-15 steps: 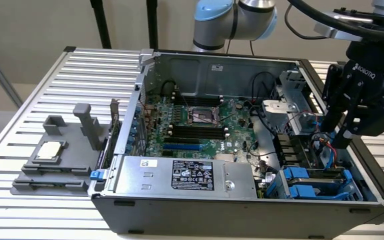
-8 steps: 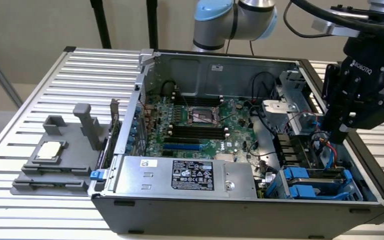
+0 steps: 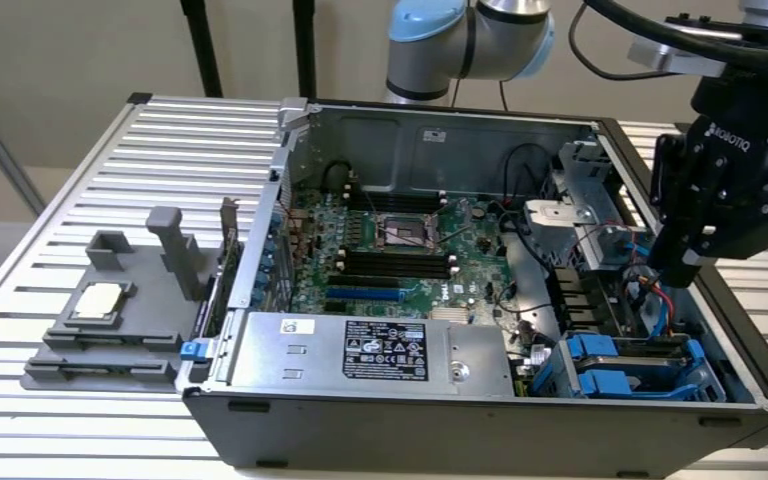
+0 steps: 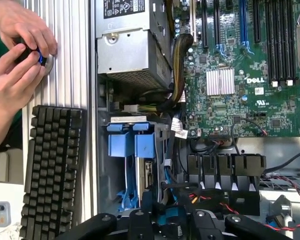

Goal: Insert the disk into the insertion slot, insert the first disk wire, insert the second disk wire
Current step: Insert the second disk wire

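Note:
The disk (image 4: 148, 174) stands on edge in the insertion slot (image 4: 131, 146), its silver side showing between the bright blue carrier tabs. In the exterior view the slot (image 3: 628, 368) sits at the front corner of the open computer case, on the exterior view's right. My gripper (image 3: 679, 279) hangs above the case just behind the slot, its tip over the thin blue disk wires (image 3: 656, 308). From the wrist camera, my gripper (image 4: 169, 226) is right over a blue wire piece (image 4: 168, 218) beside the disk's end.
A silver power supply (image 3: 371, 350) with a black label fills the case's front. The motherboard (image 3: 398, 240) lies behind it. A grey fixture (image 3: 115, 312) sits on the slatted table. A keyboard (image 4: 52, 165) and a person's hands (image 4: 17, 55) are beside the case.

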